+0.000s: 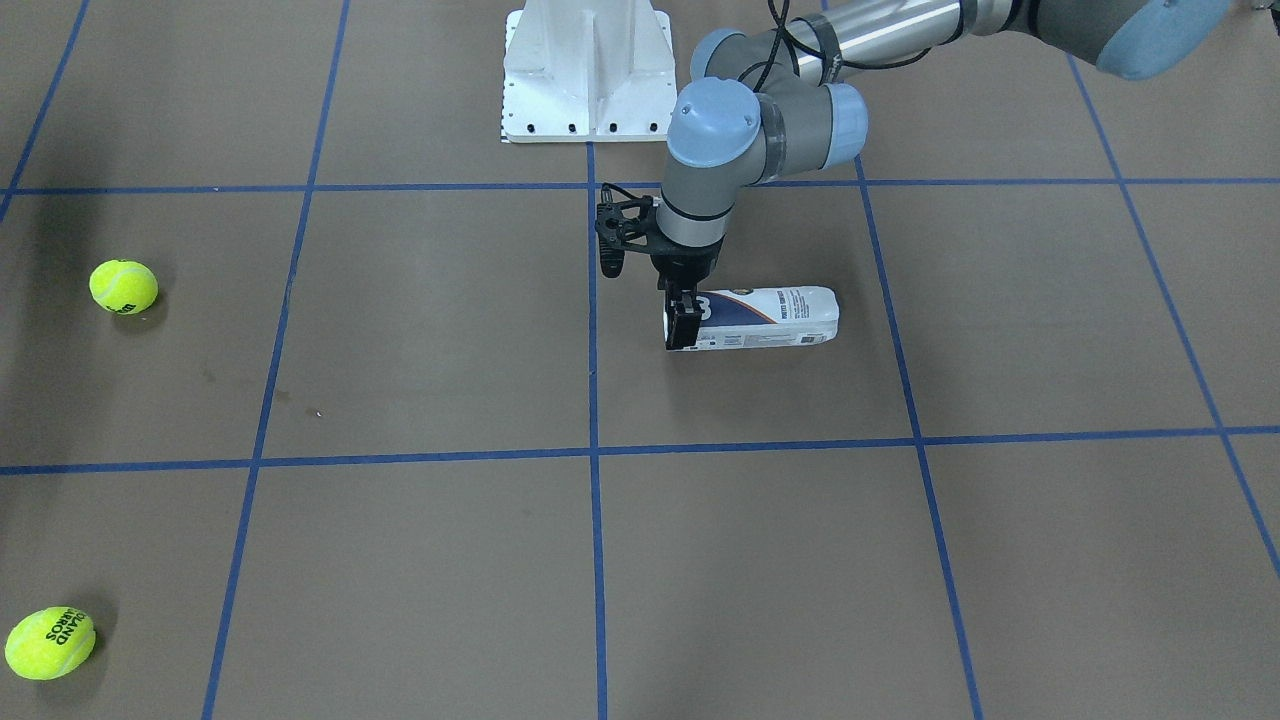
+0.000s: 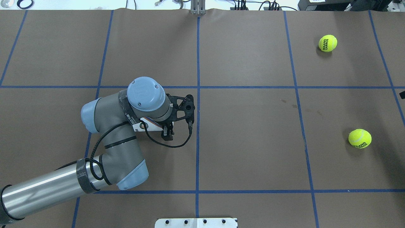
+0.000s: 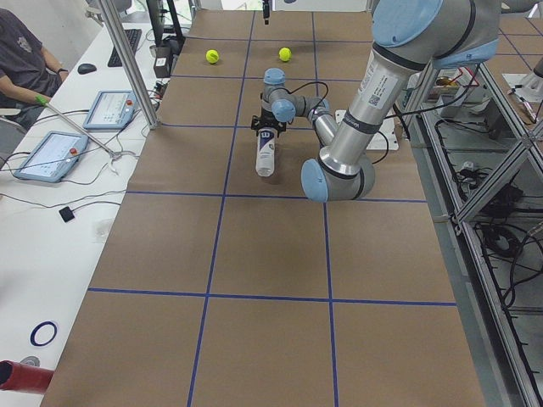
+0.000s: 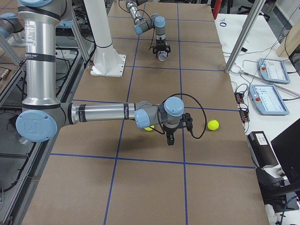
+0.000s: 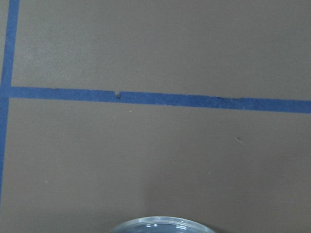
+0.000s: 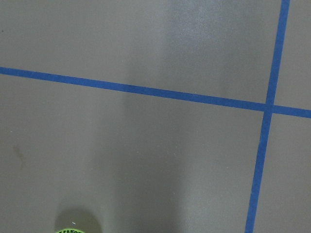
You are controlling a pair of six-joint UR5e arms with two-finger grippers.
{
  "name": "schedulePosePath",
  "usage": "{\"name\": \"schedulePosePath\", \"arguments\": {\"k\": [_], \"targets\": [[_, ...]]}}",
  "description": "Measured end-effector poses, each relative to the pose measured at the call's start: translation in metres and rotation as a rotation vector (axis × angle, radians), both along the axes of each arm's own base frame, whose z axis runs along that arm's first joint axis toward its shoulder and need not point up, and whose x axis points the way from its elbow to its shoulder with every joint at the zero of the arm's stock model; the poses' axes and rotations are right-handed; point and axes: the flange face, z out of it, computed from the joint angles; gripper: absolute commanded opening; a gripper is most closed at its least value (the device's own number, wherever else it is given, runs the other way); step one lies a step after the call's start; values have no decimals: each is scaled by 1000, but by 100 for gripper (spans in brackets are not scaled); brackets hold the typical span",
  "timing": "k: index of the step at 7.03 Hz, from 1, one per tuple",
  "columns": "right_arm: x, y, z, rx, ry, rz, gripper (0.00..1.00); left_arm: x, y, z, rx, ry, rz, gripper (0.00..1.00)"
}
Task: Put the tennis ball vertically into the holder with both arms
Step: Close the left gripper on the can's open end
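Observation:
The holder, a clear tube with a white and navy label, lies on its side on the brown table. My left gripper points down over its open end, fingers on either side, open. The overhead view shows the left gripper with the holder mostly hidden under the wrist. The holder's rim shows at the bottom of the left wrist view. Two tennis balls lie far off. My right gripper hangs near them; I cannot tell if it is open. One ball peeks in.
The white pedestal base stands at the robot's side of the table. Blue tape lines divide the brown surface into squares. Operator tablets and a seated person are beyond the far table edge.

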Motion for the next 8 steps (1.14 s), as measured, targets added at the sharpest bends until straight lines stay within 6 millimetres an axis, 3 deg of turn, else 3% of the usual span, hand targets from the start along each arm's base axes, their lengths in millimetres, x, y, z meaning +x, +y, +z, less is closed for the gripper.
{"name": "schedulePosePath", "arguments": {"k": [8], "targets": [[0,0,0,-2,0,0,99,1,-2,2,17,-15,-19,98]]}}
